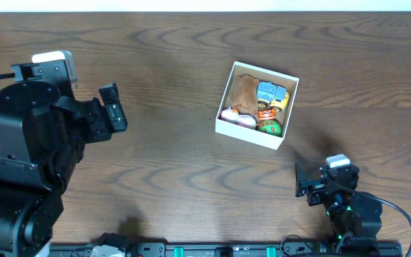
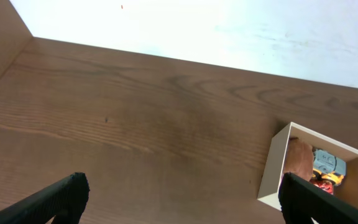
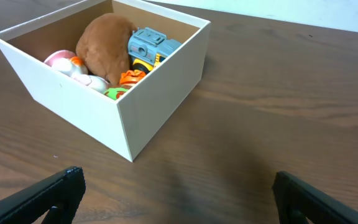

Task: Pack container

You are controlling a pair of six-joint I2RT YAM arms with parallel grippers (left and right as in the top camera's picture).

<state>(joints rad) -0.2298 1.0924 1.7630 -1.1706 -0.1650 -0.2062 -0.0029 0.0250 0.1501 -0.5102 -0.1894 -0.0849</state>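
The container (image 1: 228,128) is a square white cardboard box with a tan inside, right of the table's middle. It holds a brown plush toy (image 1: 245,91), a blue toy (image 1: 267,92), a pink and white toy (image 1: 235,117), an orange toy and a green toy (image 1: 270,128). It also shows in the left wrist view (image 2: 272,174) and the right wrist view (image 3: 160,93). My left gripper (image 1: 113,111) is open and empty, well left of the box. My right gripper (image 1: 311,184) is open and empty, in front of the box to its right.
The dark wooden table (image 1: 170,178) runs to a white wall at the back. The arm bases (image 1: 20,164) stand at the front left and front right.
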